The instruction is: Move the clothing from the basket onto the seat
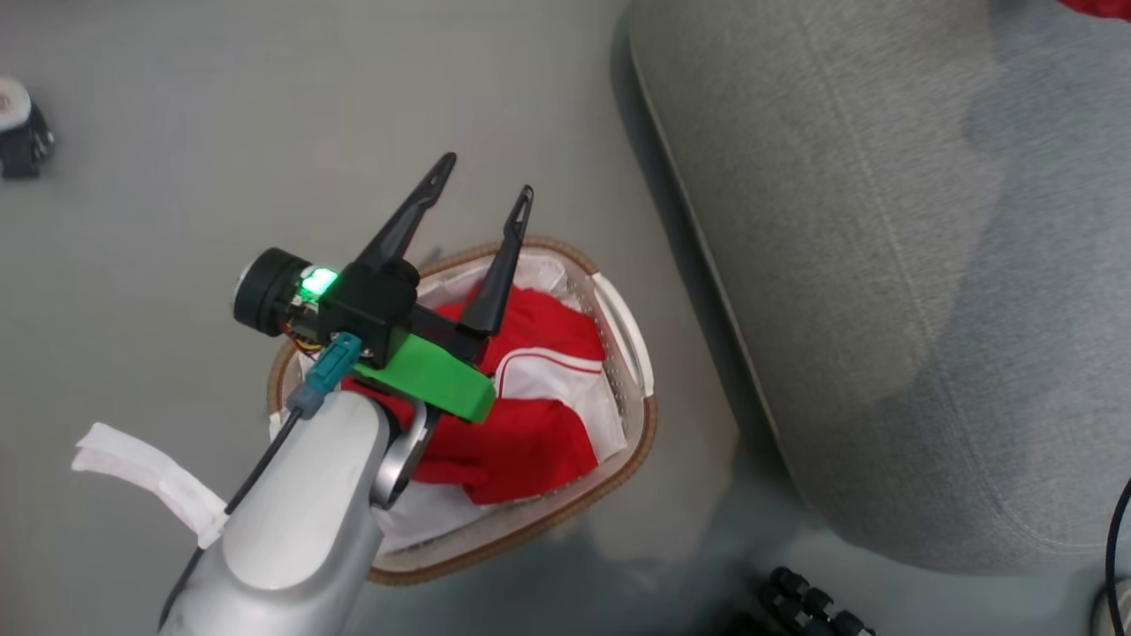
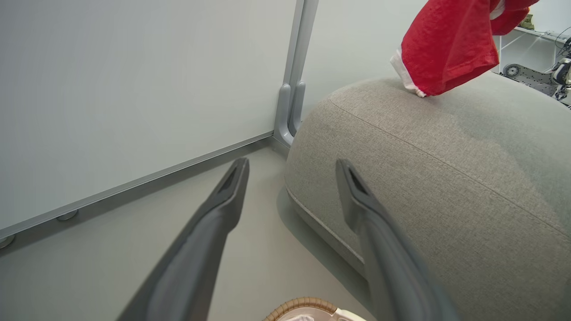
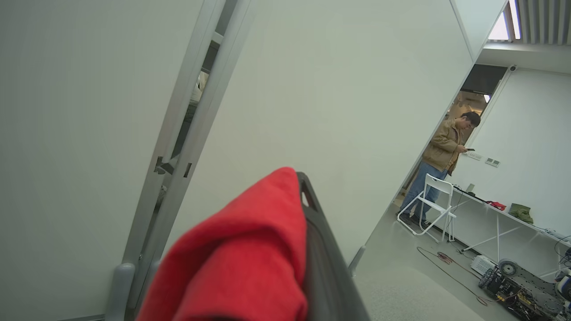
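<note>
A red garment with white trim (image 1: 530, 406) lies in the oval white basket (image 1: 632, 353) on the floor. My left gripper (image 1: 489, 175) hangs open above the basket's far rim, nothing between its fingers (image 2: 223, 200). The grey seat (image 1: 884, 265) stands right of the basket. A second red garment (image 2: 450, 44) hangs over the seat (image 2: 424, 178), its lower hem touching the top. My right gripper (image 3: 294, 183) is shut on that garment (image 3: 250, 249), which drapes over and hides one finger. The basket's woven rim (image 2: 303, 305) peeks in at the bottom of the left wrist view.
A white cloth strip (image 1: 150, 477) sticks out from the cable on my left arm. A dark wheeled device (image 1: 22, 132) sits far left, another dark object (image 1: 804, 601) near the seat's front. A wall panel (image 2: 134, 89) stands beyond the seat. A person (image 3: 446, 156) stands by a white chair (image 3: 432, 200).
</note>
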